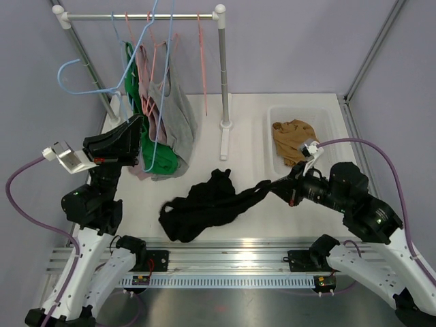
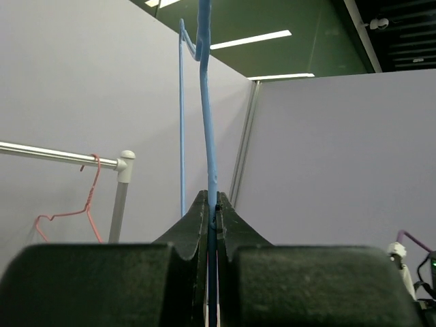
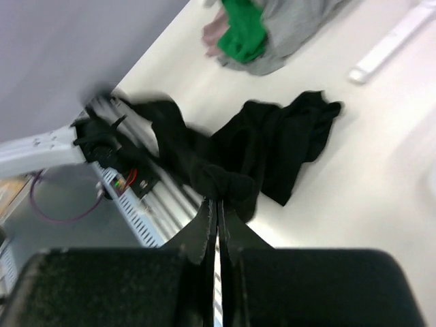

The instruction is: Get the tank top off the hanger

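Black tank top lies crumpled on the white table, off its hanger, long axis running left to right along the near edge. Its right end is pinched in the right gripper, whose fingers are closed on the fabric. Left gripper is clamped on the lower wire of the blue hanger, held up beside the rack. From the right fingers the garment trails leftward, toward the left arm's base. Judged: the right arm alone governs where the top goes next, the bin lying just behind it.
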Robot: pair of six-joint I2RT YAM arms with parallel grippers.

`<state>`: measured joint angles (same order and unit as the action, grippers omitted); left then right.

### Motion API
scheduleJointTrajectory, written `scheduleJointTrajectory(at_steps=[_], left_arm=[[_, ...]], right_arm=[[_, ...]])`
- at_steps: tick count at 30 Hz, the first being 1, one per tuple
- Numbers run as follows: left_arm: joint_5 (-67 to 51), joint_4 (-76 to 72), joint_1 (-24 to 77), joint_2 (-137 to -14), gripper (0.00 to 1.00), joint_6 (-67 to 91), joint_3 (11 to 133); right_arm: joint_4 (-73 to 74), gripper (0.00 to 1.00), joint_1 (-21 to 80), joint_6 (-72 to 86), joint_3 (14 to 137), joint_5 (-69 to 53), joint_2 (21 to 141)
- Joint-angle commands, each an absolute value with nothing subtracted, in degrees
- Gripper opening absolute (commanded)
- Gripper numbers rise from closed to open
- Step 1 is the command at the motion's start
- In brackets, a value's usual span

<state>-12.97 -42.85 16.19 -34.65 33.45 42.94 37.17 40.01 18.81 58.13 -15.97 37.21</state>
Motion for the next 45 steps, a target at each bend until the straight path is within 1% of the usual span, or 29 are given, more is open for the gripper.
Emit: scheduleJointTrajectory(at_steps=[1,2,3,4,6,7,8,10,13,14,16,17,18,19,23,26,29,30,33,34,37,44,45], left_arm=[[-8.4,-49.8,16.4,-34.9,0.0,31.6,42.4],[-7.3,-43.3,16.5,-34.5,0.0,31.1,43.1],[-6.3,-38.3,16.5,-33.9,0.0,30.2,46.5],[-3.5,-26.3,16.5,-33.8,0.0,29.5,48.6],[-3.3,-17.6,16.5,-33.9,0.0,28.4,51.7],[-3.6,-12.0,16.5,-33.9,0.0,28.4,53.2],[-3.4,-9.6,16.5,-33.8,0.0,28.7,53.4],[-2.0,-4.2,16.5,-33.6,0.0,29.4,53.6],[-1.7,1.9,16.5,-33.2,0.0,29.4,53.9],[-1.8,3.1,16.5,-33.2,0.0,29.1,54.0],[-0.9,6.5,16.6,-33.6,0.0,29.1,54.6],[-0.4,7.6,16.6,-34.3,0.0,28.9,54.9],[-0.2,8.8,16.6,-34.8,0.0,28.7,55.4],[-0.3,10.7,16.6,-35.3,0.0,28.6,55.9],[-0.3,15.9,16.7,-43.9,0.0,27.1,62.3],[-0.6,18.7,16.9,-49.7,0.0,25.7,67.7],[-1.1,18.3,17.7,-58.1,0.0,24.5,75.3],[-1.1,18.3,18.1,-58.1,0.0,23.9,77.2],[1.6,19.9,19.5,-65.1,0.0,21.6,82.9],[2.5,20.4,19.9,-69.0,0.0,20.9,86.5],[5.5,21.4,21.5,-74.0,0.0,17.6,91.7],[7.9,27.1,22.1,-90.3,0.0,12.3,111.8],[8.3,28.6,22.2,-94.0,0.0,11.9,117.2]], right_arm=[[36.2,0.0,40.0,20.4,58.1,-2.1,34.8],[38.0,0.0,39.9,19.6,58.3,-0.4,34.9],[38.7,0.0,39.9,19.1,58.7,-0.6,36.2],[39.3,0.0,40.0,18.9,59.0,-1.7,37.3],[39.3,0.0,40.0,18.9,58.6,-7.5,39.7],[36.9,0.0,39.9,19.9,57.8,-9.2,41.8],[35.0,0.0,40.1,20.6,56.7,-12.1,42.7],[31.3,0.0,40.3,22.6,53.0,-13.8,45.3],[24.8,0.0,44.4,24.8,49.8,-9.2,49.4],[24.4,0.01,47.0,25.1,49.3,-4.7,50.7],[25.2,0.38,48.5,26.7,49.7,-0.7,55.5],[26.0,0.59,48.8,27.3,50.6,3.3,57.2],[26.7,0.81,49.1,27.9,51.0,4.7,59.5],[27.6,0.99,49.1,28.4,51.2,5.8,60.1],[29.1,0.99,49.1,28.8,52.2,11.7,57.4],[30.1,1.0,49.2,28.0,52.8,12.8,55.0],[31.9,0.99,49.1,27.5,53.1,13.3,54.1],[32.3,1.0,49.1,27.3,53.0,13.3,53.9],[33.2,0.99,49.2,27.0,52.4,13.4,52.7],[33.5,1.0,49.2,26.7,52.2,13.4,52.3],[33.9,1.0,49.1,26.5,52.0,13.4,51.1],[34.4,0.99,49.2,25.6,51.9,12.9,49.6],[34.3,0.99,49.2,25.4,51.8,12.7,49.4]])
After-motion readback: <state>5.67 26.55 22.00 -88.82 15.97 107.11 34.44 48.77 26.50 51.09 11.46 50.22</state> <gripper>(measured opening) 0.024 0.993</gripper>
